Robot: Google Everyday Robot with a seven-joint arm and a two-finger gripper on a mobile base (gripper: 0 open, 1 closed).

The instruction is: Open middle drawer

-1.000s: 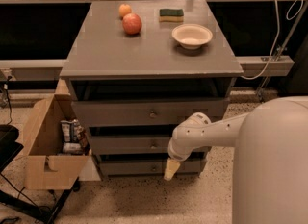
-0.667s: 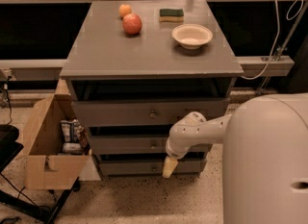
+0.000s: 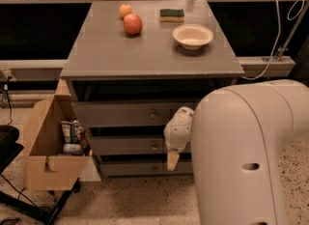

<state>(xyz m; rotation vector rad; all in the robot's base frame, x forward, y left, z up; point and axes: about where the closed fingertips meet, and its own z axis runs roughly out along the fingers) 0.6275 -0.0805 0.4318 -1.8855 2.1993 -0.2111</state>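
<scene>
The middle drawer [image 3: 130,145] is a wide grey front with a small round knob [image 3: 154,146], second of three stacked fronts under the grey table top. It looks closed, flush with the others. My gripper [image 3: 172,161] hangs from the white arm just right of the knob, in front of the drawer's right half, its tan tip reaching down over the lowest drawer [image 3: 140,168]. The top drawer [image 3: 120,114] with its own knob is above.
On the table top [image 3: 111,55] sit an apple [image 3: 132,24], an orange [image 3: 125,10], a green sponge [image 3: 172,14] and a white bowl [image 3: 192,36]. An open cardboard box [image 3: 50,151] with packets stands left of the drawers. My arm's large white body [image 3: 256,156] fills the right foreground.
The gripper has shifted left along the drawer fronts toward the middle knob, and the arm's white body has swung further into view.
</scene>
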